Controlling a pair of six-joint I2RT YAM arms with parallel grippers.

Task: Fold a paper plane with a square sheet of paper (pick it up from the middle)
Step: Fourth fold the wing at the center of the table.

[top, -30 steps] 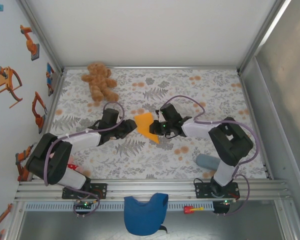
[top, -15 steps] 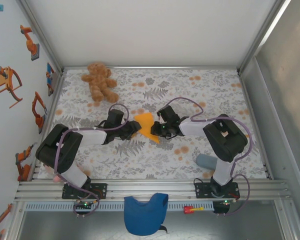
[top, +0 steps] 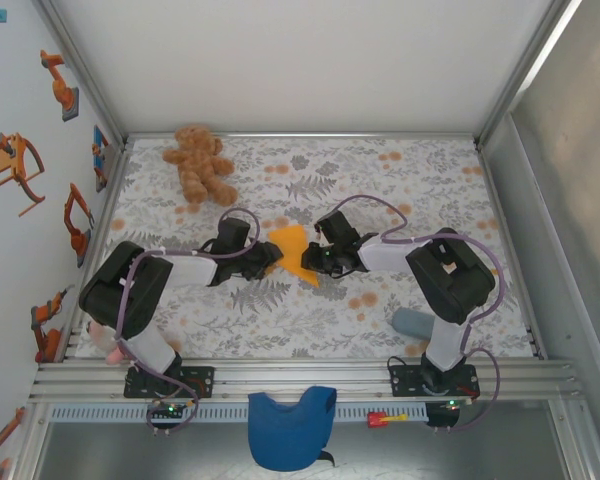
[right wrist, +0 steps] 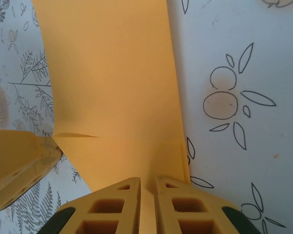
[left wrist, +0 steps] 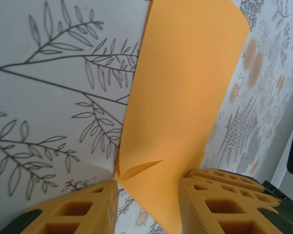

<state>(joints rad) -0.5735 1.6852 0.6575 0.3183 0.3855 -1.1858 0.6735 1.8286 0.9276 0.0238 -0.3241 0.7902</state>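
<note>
The orange sheet of paper [top: 293, 252] sits partly folded on the floral table mat, between my two grippers. In the left wrist view the paper [left wrist: 185, 97] stands curled up with a short crease. My left gripper [left wrist: 149, 204] is open around its near corner, and the right-hand fingertip [left wrist: 200, 195] touches the paper. In the right wrist view the paper [right wrist: 112, 73] lies doubled over. My right gripper [right wrist: 148, 200] is shut on its near edge, with orange paper in the thin slit between the jaws. From above, the left gripper [top: 270, 258] and right gripper [top: 313, 258] face each other across the sheet.
A brown teddy bear [top: 200, 165] lies at the back left of the mat. A grey cylinder [top: 415, 323] rests near the right arm's base. A blue cloth [top: 290, 425] hangs over the front rail beside a small red item [top: 385, 419]. Enclosure walls [top: 500, 200] bound the table.
My left gripper has slid right to the paper's left corner, and its jaws have narrowed. The right gripper has stayed clamped on the paper's right edge, shifting only slightly.
</note>
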